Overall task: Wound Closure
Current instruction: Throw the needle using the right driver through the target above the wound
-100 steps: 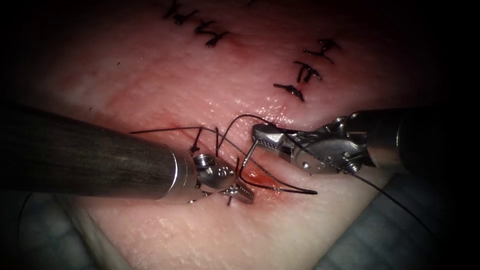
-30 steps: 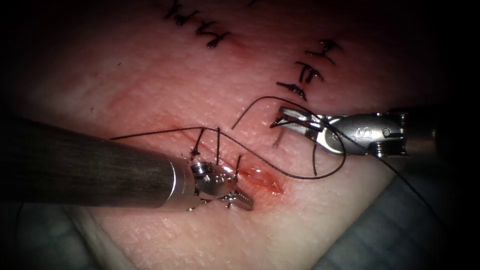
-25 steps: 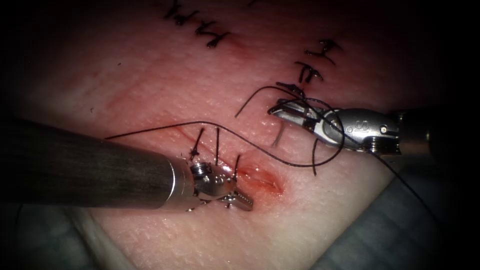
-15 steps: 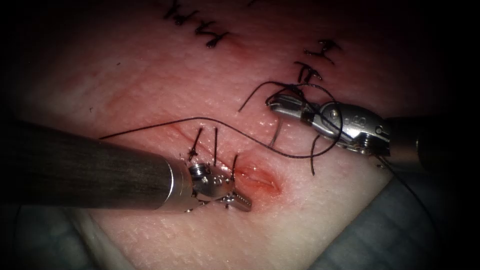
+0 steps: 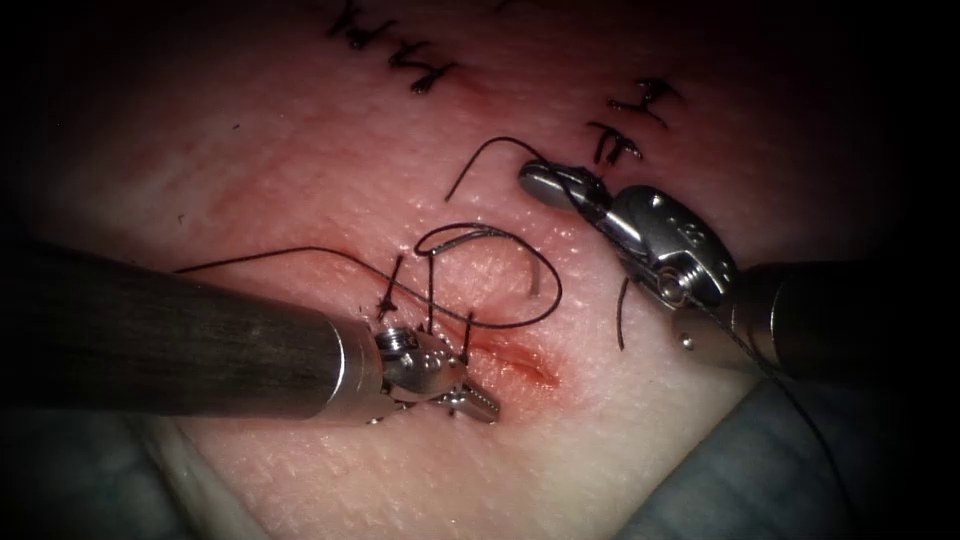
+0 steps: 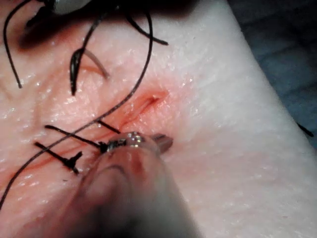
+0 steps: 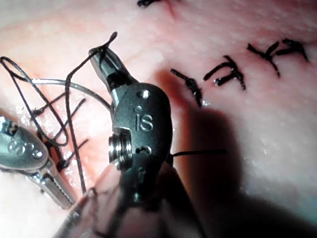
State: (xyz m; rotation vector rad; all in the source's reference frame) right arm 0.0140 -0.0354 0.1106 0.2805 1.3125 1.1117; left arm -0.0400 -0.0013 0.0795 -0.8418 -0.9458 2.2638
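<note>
Needle (image 5: 490, 231): a grey arc lying on the tissue (image 5: 300, 150) above the cut (image 5: 520, 362) and toward its right. It is clear of both tools. Whether either end enters the tissue cannot be told.

Thread (image 5: 300, 250): runs in from the left, crosses the needle in a loose loop, and comes back to the needle's end.

Right tool (image 5: 545, 185): shaft enters from the right and angles up and left, with the wrist bent toward the top of the field. Jaws are pressed together on another strand at their tip, and a short free tail curls away to the left. The tool is raised off the tissue, well apart from the cut.

Left tool (image 5: 478, 402): shaft enters from the left, nearly level. The closed jaws hold nothing visible and rest on the tissue just beside the cut's near edge.

Surroundings: three placed stitches (image 5: 432, 290) cross the left part of the cut. The right end gapes, with red fluid (image 5: 530, 375) in it. Older stitch rows (image 5: 615, 145) sit farther up, close behind the right tool. A cut end of thread (image 5: 620, 315) lies below that tool. Grey drape (image 5: 760, 470) borders the tissue.
</note>
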